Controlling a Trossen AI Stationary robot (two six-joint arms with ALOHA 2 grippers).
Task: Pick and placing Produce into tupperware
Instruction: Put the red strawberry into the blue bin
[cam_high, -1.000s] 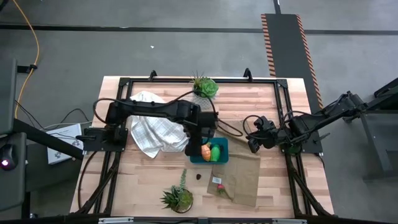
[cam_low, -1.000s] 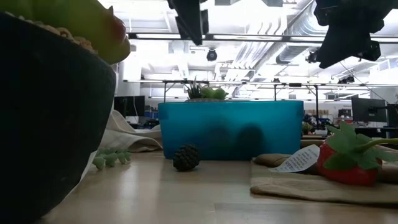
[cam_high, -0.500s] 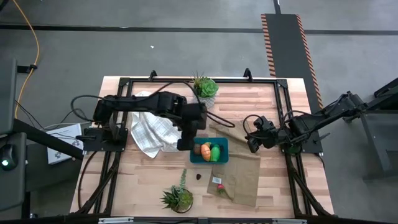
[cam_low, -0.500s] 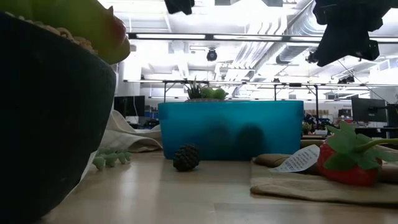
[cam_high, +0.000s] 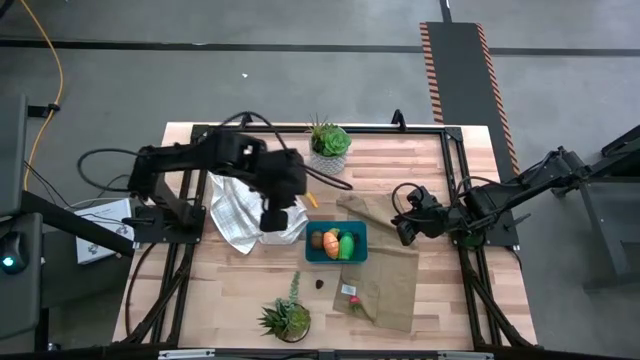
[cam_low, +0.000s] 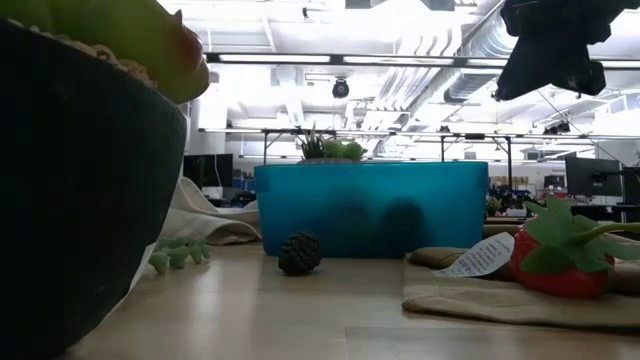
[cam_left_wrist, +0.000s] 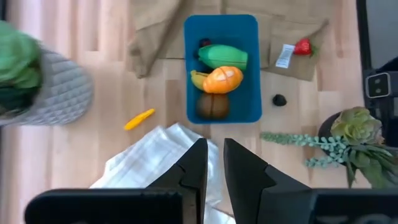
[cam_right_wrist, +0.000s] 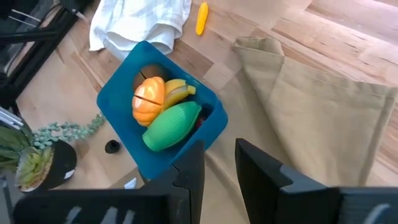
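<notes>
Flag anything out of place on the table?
Three pieces lie outside the teal-blue plastic container: a small yellow-orange piece by the white checked cloth, a dark round piece on bare wood, a red strawberry on the tan cloth.

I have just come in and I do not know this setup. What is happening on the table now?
A two-armed robot is sorting toy produce into a blue tupperware. Inside lie a green piece, an orange piece, a banana and a brown round piece. The left claw hangs empty over the white cloth, beside the container. The right claw waits over the tan cloth. A small yellow piece, a strawberry and a dark berry remain outside.
</notes>
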